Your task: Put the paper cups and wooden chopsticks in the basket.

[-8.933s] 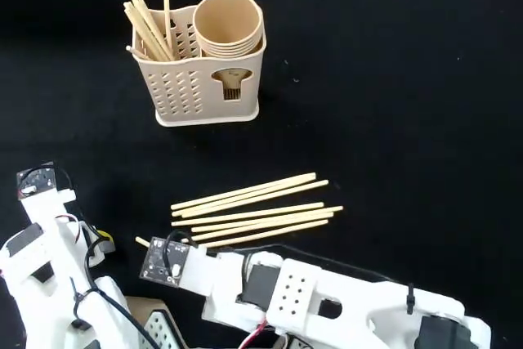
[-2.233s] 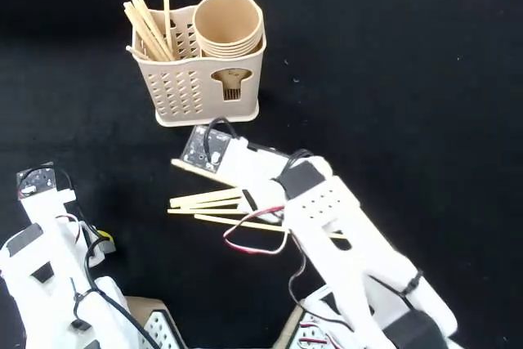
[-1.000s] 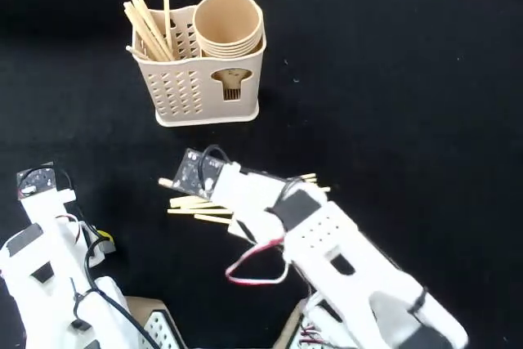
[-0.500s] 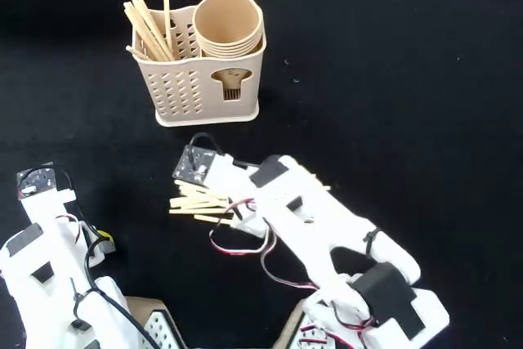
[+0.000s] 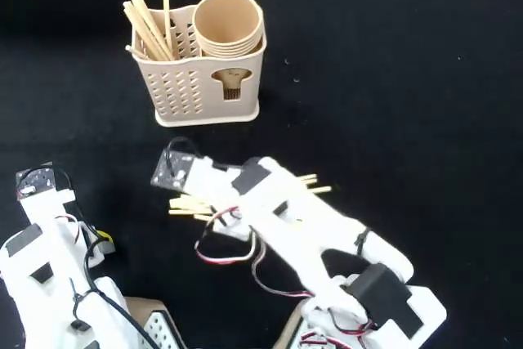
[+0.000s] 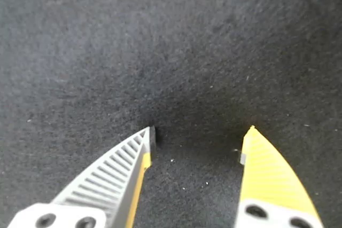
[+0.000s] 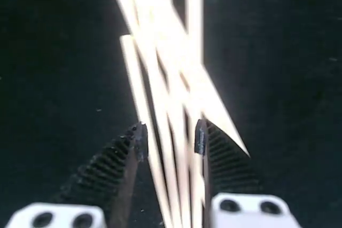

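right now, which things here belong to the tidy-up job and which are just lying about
Part of the job:
basket
stacked paper cups in it
wooden chopsticks standing in it
loose chopsticks on the table
right tool, around the loose ones

Just there:
black table cover
left tool, open over bare cover

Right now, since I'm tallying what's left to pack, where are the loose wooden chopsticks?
In the high view the loose wooden chopsticks lie on the black table, on the near side of the basket, beneath the right gripper.
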